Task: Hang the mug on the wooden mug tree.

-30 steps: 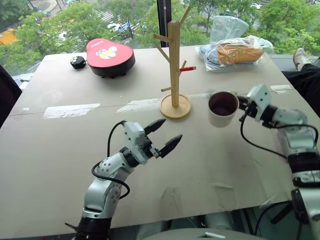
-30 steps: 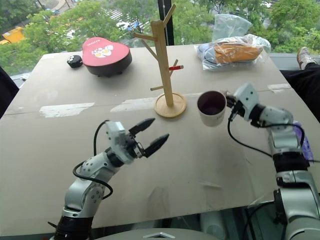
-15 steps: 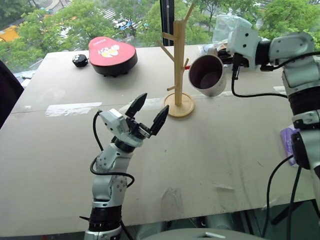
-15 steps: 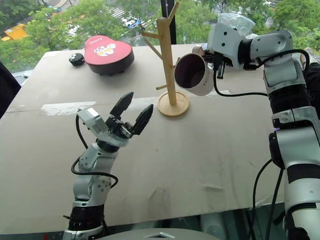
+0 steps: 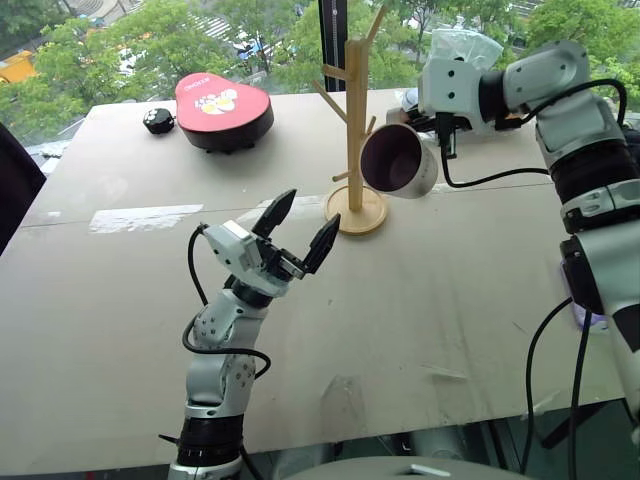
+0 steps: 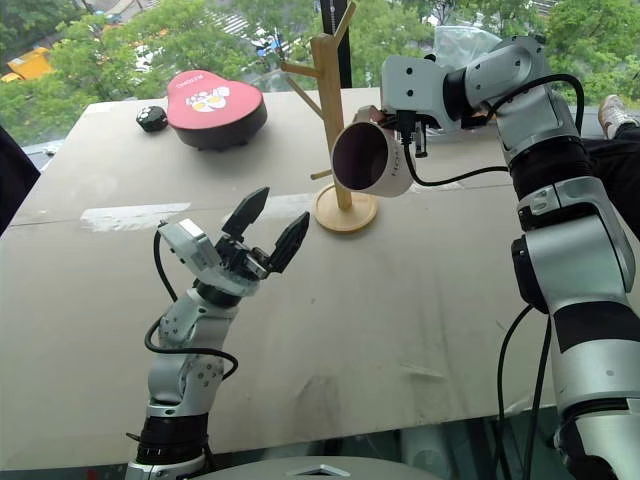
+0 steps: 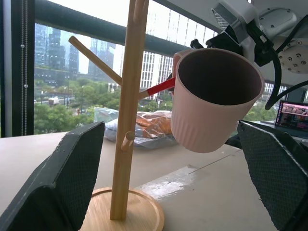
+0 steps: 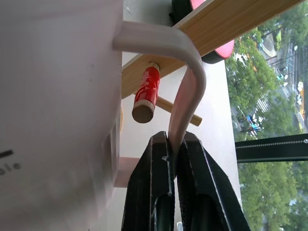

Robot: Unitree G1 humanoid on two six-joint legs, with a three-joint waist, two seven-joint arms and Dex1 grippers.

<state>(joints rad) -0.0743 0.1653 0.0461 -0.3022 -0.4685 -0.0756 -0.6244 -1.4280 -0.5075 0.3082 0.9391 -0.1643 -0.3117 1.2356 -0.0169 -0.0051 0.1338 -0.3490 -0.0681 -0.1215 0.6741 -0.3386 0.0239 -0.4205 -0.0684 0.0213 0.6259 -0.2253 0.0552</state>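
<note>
The white mug (image 5: 398, 160) hangs in the air, tipped on its side with its dark inside facing me. My right gripper (image 8: 172, 144) is shut on the mug's loop handle (image 8: 185, 91). The mug is close to the right of the wooden mug tree (image 5: 354, 120), level with the red-tipped peg (image 8: 147, 91). That peg's tip shows through the handle's loop in the right wrist view; I cannot tell whether it is inside. My left gripper (image 5: 310, 208) stands open and empty above the table, in front of the tree's round base (image 5: 356, 212), fingers pointing up toward the mug (image 7: 211, 101).
A red heart-shaped box (image 5: 222, 108) and a small black object (image 5: 155, 122) sit at the back left. Plastic bags (image 5: 462, 50) lie at the back right behind my right arm. Tape strips (image 5: 145, 218) cross the table's middle seam.
My right gripper has lifted the mug up and carried it left to the tree, tipping it onto its side. My left gripper has turned upward and risen slightly.
</note>
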